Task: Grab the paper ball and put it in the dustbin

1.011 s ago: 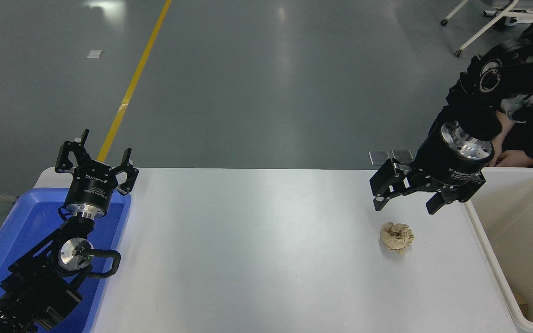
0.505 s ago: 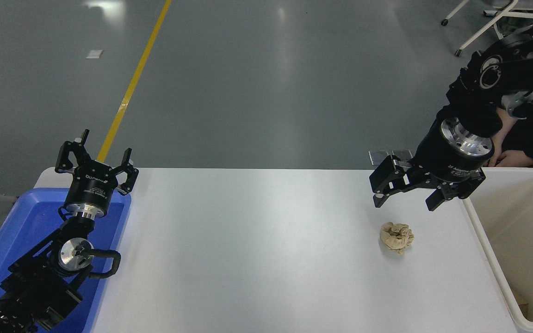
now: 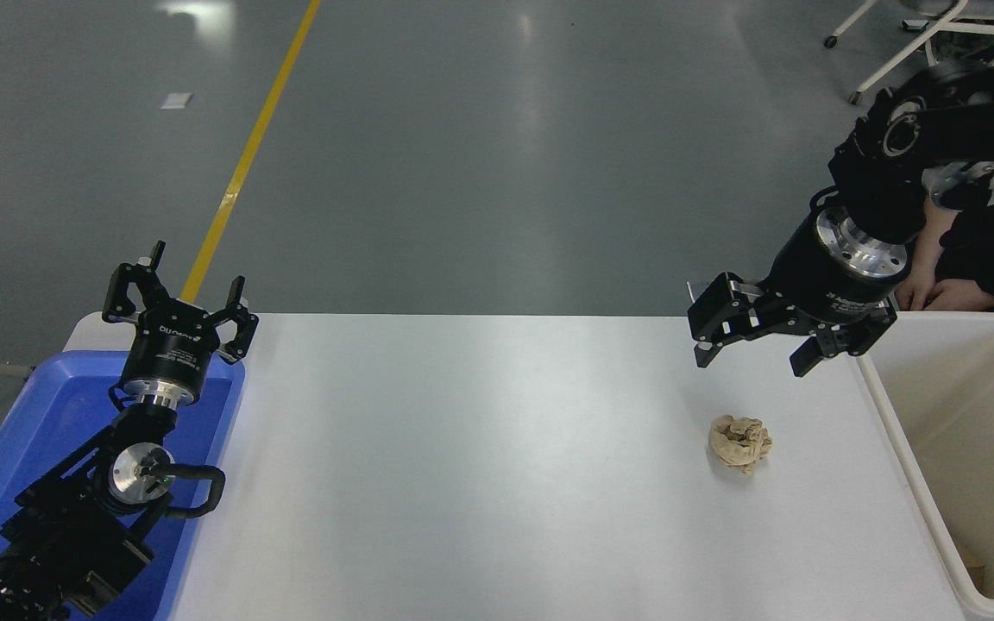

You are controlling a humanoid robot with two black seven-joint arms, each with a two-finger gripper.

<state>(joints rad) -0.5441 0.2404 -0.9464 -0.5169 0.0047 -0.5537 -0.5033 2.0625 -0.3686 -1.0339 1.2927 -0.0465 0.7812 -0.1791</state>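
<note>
The tan crumpled paper ball (image 3: 739, 442) lies on the white table (image 3: 480, 466), right of the middle. My right gripper (image 3: 751, 362) hangs open and empty above and just behind the ball, clear of it. The cream-white dustbin (image 3: 902, 431) stands at the table's right edge, right of the ball; a scrap of tan paper shows at its bottom. My left gripper (image 3: 178, 304) is open and parked at the lower left over the blue tray.
A blue plastic tray (image 3: 40, 431) sits at the table's left edge under my left arm. A person's hand (image 3: 937, 293) rests behind the dustbin at the far right. Grey floor with a yellow line lies beyond the table.
My right gripper has drawn back a little from the paper ball, staying open. The ball and the left arm have not moved.
</note>
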